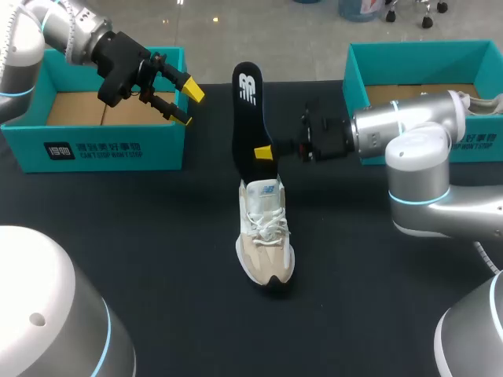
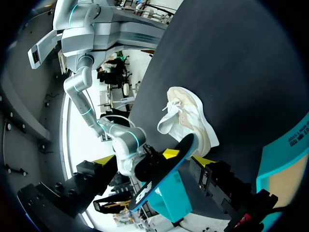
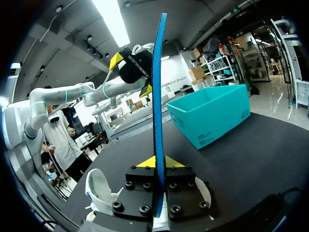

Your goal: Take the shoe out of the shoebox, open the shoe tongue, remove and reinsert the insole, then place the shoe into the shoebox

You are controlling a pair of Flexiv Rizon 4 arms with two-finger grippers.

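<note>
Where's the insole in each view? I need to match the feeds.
Head view: insole upright behind the shoe, gripped by the right end effector.
Left wrist view: insole slanting next to the shoe.
Right wrist view: insole edge-on between the fingers, shoe beside them.
Shared landmark: the shoe.

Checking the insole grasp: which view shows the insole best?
The head view. The insole shows its whole broad face there, standing above the shoe and pinched by the right gripper. The right wrist view shows it only edge-on between that gripper's fingers. The left wrist view shows it foreshortened.
</note>
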